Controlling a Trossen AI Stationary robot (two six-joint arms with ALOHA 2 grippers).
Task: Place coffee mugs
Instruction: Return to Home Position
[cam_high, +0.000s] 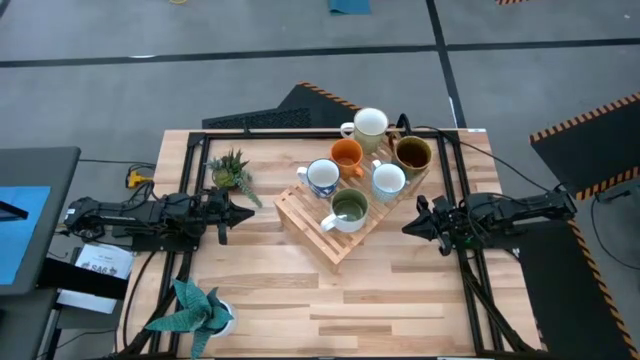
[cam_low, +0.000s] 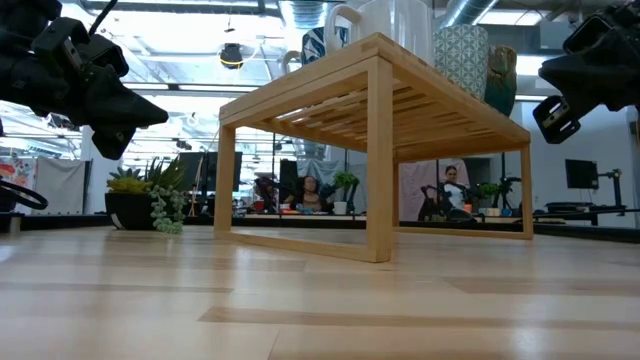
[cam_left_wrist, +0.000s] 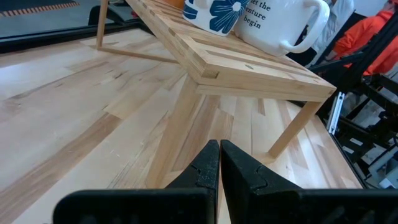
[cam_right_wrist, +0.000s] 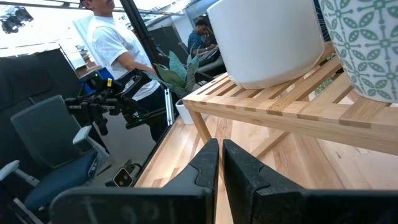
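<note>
Left hand (cam_high: 246, 212) and right hand (cam_high: 406, 228), both closed and empty, flank the shelf (cam_high: 318, 236) of coffee mugs (cam_high: 350, 208), apparently clear.

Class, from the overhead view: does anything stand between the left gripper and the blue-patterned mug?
Nothing visible does. Bare table separates the left gripper from the shelf, where the blue-patterned mug stands; the small potted plant sits beside that line.

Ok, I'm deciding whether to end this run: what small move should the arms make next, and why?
Probably just draw both arms back to rest. All six mugs stand on the wooden shelf. The left pincer and right pincer are shut and empty, one each side of the shelf, so nothing seems left to place.
</note>
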